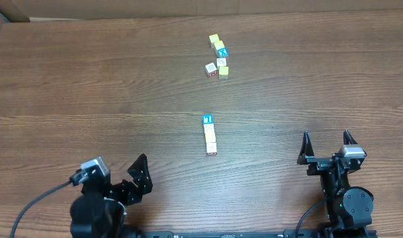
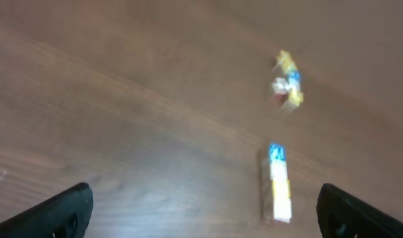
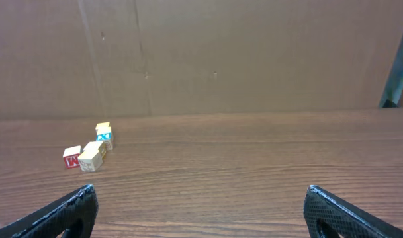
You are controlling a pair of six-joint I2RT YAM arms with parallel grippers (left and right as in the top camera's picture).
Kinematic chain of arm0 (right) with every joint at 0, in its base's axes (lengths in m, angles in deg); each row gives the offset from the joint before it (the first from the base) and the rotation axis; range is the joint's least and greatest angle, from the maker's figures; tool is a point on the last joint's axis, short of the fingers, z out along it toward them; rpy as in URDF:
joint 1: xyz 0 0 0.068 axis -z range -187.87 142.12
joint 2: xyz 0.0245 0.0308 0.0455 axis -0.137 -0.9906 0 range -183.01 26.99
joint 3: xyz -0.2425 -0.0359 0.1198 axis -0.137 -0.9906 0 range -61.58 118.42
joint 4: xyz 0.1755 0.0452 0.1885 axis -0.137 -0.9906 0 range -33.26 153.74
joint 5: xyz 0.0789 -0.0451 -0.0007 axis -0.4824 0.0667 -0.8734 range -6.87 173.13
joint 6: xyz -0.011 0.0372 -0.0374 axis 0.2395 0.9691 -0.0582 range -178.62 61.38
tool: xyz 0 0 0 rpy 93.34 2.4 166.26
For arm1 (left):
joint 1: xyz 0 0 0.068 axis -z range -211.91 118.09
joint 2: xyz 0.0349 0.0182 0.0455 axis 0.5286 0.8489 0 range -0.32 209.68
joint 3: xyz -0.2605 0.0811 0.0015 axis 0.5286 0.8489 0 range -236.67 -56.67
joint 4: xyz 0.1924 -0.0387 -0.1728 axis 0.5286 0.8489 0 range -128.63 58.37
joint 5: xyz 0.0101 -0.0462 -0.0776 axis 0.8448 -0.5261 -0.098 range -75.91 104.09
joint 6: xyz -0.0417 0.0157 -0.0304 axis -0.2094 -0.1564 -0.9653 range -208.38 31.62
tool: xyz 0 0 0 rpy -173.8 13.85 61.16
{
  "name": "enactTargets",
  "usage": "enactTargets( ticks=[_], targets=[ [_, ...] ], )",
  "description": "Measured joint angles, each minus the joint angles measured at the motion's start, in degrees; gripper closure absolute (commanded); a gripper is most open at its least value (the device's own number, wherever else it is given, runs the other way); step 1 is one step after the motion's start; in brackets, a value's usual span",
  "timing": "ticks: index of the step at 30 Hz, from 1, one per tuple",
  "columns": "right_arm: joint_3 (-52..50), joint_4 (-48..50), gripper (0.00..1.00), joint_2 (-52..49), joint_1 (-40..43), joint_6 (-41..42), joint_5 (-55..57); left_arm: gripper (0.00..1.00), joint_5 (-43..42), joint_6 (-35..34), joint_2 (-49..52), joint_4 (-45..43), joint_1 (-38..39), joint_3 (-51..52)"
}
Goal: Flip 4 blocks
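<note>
While left pincer (image 1: pixel 139 176) and right pincer (image 1: pixel 327 142) gape empty, we see the blocks (image 1: pixel 210 135) rowed front-to-back, nearer the left.

Table (image 1: pixel 89 79): brown wood grain, smooth, with a soft sheen across the top.
Blocks (image 1: pixel 210 135): pale bare wood, painted faces, blue paint at one end of the row, all matt.
Far cluster of cubes (image 1: pixel 218 57): same wooden look, yellow, white, blue and red print, no shine.
Left gripper (image 1: pixel 144 175): black fingers, plastic by the look, matt.
Right gripper (image 1: pixel 326 142): black again, finely textured up close, dull finish.
Cable (image 1: pixel 36 201): black, smooth jacket.
Back wall (image 3: pixel 254 53): brown board, flat and matt, creased like cardboard.
</note>
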Motion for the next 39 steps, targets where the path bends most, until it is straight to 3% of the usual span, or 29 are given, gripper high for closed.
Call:
enactTargets(
  ticks=[6, 14, 18, 26, 32, 39],
  targets=[
    [0.0, 0.0, 0.00, 0.0, 0.0, 0.0, 0.0, 0.00, -0.7, 0.0, -8.0, -17.3, 0.0, 7.0],
    [0.0, 0.0, 0.00, 0.0, 0.0, 0.0, 0.0, 0.00, -3.0, 0.2, -8.7, -55.1, 0.0, 16.2],
    [0.0, 0.0, 0.00, 0.0, 0.0, 0.0, 0.0, 0.00, -4.1, 0.4, -8.8, -67.6, 0.0, 20.3],
    [0.0, 0.0, 0.00, 0.0, 0.0, 0.0, 0.0, 0.00, -4.4, 0.4, -8.8, -75.1, 0.0, 28.3],
    [0.0, 0.0, 0.00, 0.0, 0.0, 0.0, 0.0, 0.00, -4.3, 0.4, -8.8, -75.3, 0.0, 32.2],
    [0.0, 0.0, 0.00, 0.0, 0.0, 0.0, 0.0, 0.00, -4.1, 2.2, -8.8, -65.0, 0.0, 33.0]
  ],
)
